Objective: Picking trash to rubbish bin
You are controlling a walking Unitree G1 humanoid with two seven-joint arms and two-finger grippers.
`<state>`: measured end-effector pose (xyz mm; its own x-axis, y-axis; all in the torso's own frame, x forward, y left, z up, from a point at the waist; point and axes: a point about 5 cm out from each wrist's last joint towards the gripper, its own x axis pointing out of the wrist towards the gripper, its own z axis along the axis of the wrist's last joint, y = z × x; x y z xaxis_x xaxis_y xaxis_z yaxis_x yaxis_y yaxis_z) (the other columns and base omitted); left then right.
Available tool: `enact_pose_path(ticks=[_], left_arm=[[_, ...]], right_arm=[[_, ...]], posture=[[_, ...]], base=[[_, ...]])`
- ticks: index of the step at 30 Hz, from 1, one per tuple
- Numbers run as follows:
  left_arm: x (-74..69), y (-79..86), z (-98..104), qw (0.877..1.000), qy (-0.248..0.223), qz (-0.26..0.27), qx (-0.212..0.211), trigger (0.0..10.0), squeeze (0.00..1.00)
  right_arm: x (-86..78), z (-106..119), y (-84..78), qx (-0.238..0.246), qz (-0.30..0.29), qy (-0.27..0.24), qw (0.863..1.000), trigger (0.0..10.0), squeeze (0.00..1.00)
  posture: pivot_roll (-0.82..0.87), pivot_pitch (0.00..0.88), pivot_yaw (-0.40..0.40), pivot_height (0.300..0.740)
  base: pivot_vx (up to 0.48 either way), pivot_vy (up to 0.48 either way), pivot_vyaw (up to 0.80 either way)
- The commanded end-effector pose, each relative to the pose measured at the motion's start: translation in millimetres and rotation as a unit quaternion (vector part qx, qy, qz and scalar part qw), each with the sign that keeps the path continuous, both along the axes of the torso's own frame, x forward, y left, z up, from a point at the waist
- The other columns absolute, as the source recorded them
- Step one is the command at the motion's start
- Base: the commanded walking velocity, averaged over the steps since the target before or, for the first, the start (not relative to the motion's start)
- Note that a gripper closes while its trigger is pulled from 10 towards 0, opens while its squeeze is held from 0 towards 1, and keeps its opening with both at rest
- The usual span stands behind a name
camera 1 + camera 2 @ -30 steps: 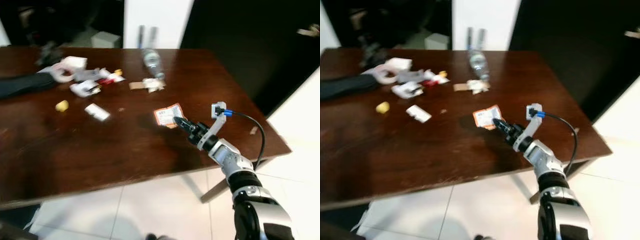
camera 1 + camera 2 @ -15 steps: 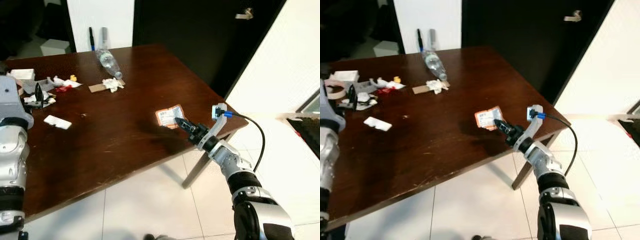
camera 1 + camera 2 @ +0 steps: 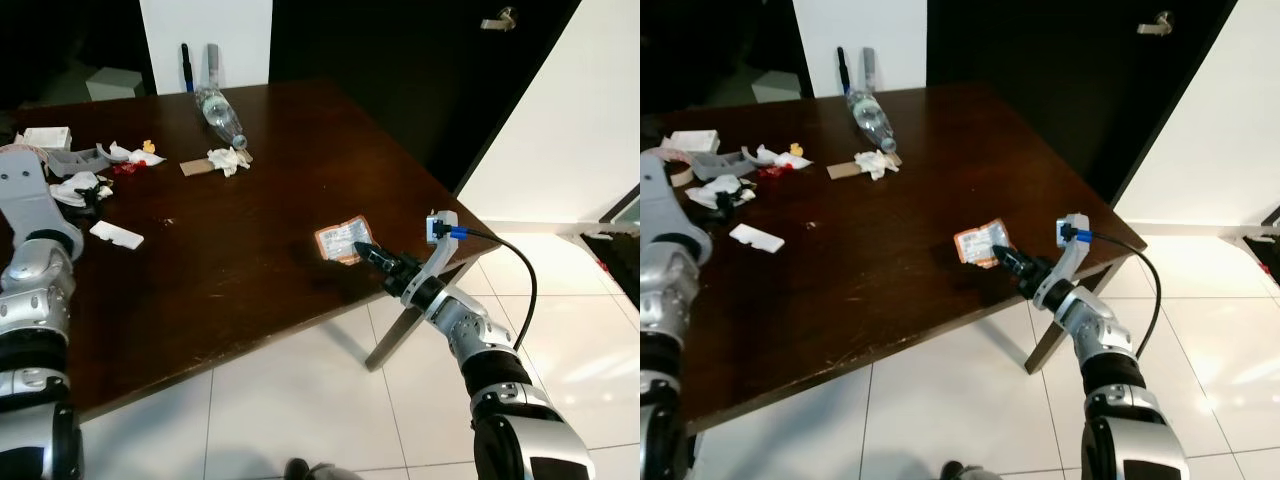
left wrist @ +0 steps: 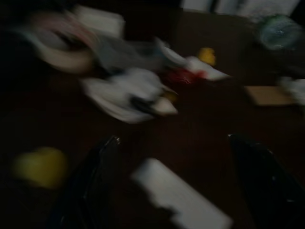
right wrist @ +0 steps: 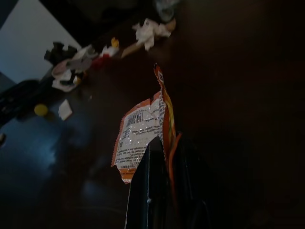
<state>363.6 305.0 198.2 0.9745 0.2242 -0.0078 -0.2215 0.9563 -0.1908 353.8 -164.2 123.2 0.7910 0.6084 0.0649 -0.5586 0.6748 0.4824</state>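
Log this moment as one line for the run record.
right claw: shut on orange wrapper, above table | left claw: open over white packet | bin: unseen

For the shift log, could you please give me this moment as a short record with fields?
setting: dark wooden table on white tiled floor
right gripper: shut on orange-and-white wrapper, near the table's right edge
left gripper: fingers open, above a flat white packet
other trash: plastic bottle lying down, crumpled tissue, yellow lump
rubbish bin: not located
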Motion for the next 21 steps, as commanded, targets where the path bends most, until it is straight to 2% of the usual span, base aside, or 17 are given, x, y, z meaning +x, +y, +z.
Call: enact_pose_path(ticks=[1,3,4,6,7,10,14,15,18,21], left_arm=[[5.8,-11.9,-7.4,0.998,0.012,-0.031,-0.049,10.0,0.0],[13.4,-20.0,-3.9,0.995,0.012,-0.045,-0.085,10.0,0.0],[13.4,-20.0,-3.9,0.995,0.012,-0.045,-0.085,10.0,0.0],[21.2,-28.8,-0.4,0.992,0.021,-0.045,-0.119,10.0,0.0],[21.2,-28.8,-0.4,0.992,0.021,-0.045,-0.119,10.0,0.0],[28.2,-35.6,2.9,0.989,0.04,-0.017,-0.144,10.0,0.0],[30.2,-35.3,4.6,0.987,0.053,0.017,-0.152,10.0,0.0],[32.4,-35.7,10.4,0.986,0.062,0.049,-0.146,10.0,0.0],[33.1,-36.0,12.6,0.986,0.064,0.057,-0.14,10.0,0.0],[34.8,-33.4,25.2,0.987,0.075,0.097,-0.108,10.0,0.0]], right_arm=[[-3.1,-3.0,-5.3,-0.006,-0.003,0.008,1.0,10.0,0.0],[-4.6,-3.5,-6.8,-0.007,-0.004,0.009,1.0,10.0,0.0],[-4.6,-3.5,-6.8,-0.007,-0.004,0.009,1.0,10.0,0.0],[-6.8,-4.1,-7.9,-0.005,-0.006,0.01,1.0,10.0,0.0],[-6.8,-4.1,-7.9,-0.005,-0.006,0.01,1.0,10.0,0.0],[-11.5,-7.3,-8.4,-0.009,-0.006,0.014,1.0,10.0,0.0],[-13.5,-8.5,-9.3,-0.008,-0.01,0.017,1.0,10.0,0.0],[-14.8,-9.0,-10.0,-0.006,-0.015,0.019,1.0,10.0,0.0],[-15.0,-9.2,-10.2,-0.006,-0.017,0.019,1.0,10.0,0.0],[-15.5,-8.8,-10.0,-0.005,-0.02,0.02,1.0,10.0,0.0]], posture=[[0.09,0.215,-0.106,0.74],[0.08,0.223,-0.102,0.74],[0.08,0.223,-0.102,0.74],[0.08,0.234,-0.1,0.74],[0.08,0.234,-0.1,0.74],[0.07,0.24,-0.09,0.74],[0.07,0.245,-0.078,0.74],[0.07,0.246,-0.071,0.74],[0.07,0.246,-0.071,0.74],[0.07,0.248,-0.066,0.74]], base=[[0.0,0.0,0.0],[0.0,0.0,0.0],[0.0,0.0,0.0],[0.0,0.0,0.0],[0.0,0.0,0.0],[0.0,0.0,0.0],[0.0,0.0,0.0],[0.0,0.0,0.0],[0.0,0.0,0.0],[0.0,0.0,0.0]])
